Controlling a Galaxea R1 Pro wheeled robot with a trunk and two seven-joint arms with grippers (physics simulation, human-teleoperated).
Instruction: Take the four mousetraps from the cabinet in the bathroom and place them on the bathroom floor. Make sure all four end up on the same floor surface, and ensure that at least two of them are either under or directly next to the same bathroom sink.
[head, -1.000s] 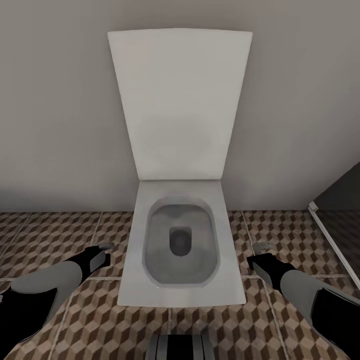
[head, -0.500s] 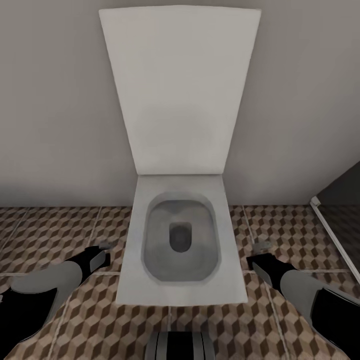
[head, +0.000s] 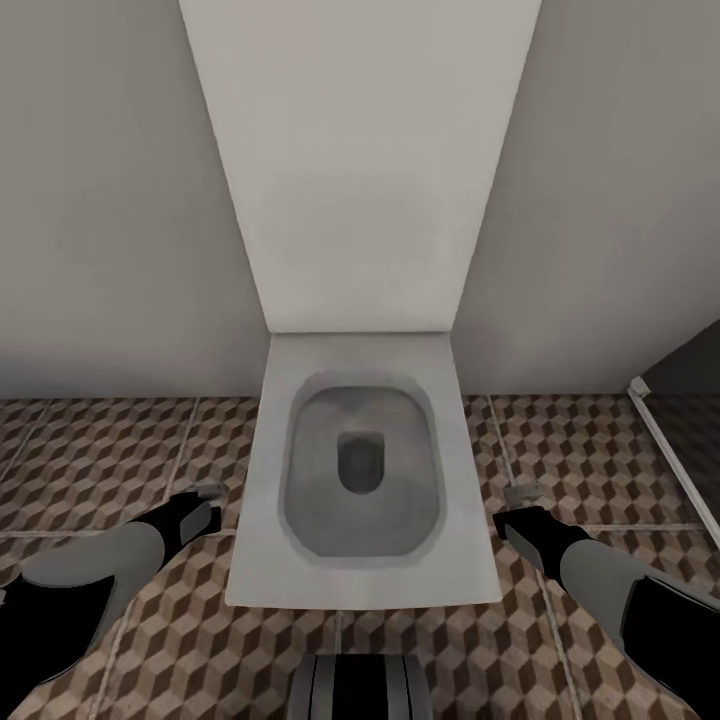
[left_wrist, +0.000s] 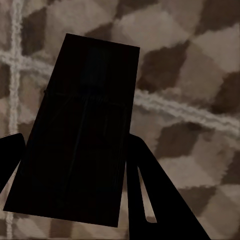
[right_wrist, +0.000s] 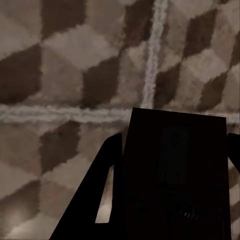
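**Inspector A:** Begin at the fingers. The left gripper (head: 212, 492) hangs beside the toilet (head: 360, 470), at the near corner of its bowl on the robot's left. The fingertips are small and grey in the head view, and whether they stand apart or together cannot be told. In the left wrist view a dark flat block (left_wrist: 80, 130) of the gripper covers the middle, so the finger gap is hidden there too.

**Inspector B:** Agreed. The right gripper (head: 524, 491) hangs beside the toilet's opposite near corner, on the robot's right. Its finger state likewise cannot be told, and nothing is seen held in either gripper.

**Inspector A:** Outward from the fingers?

**Inspector B:** Beneath both grippers lies the bathroom floor (head: 90, 460), cube-patterned tiles with pale grout. It runs on both sides of the toilet and in front of it. The right wrist view shows two grout lines (right_wrist: 150, 65) crossing on the tile under that gripper.

**Inspector A:** The toilet's lid (head: 360, 160) stands raised against the grey wall (head: 100, 200) behind it. A pale strip (head: 672, 450) runs along the floor well to the toilet's right, under a dark panel.
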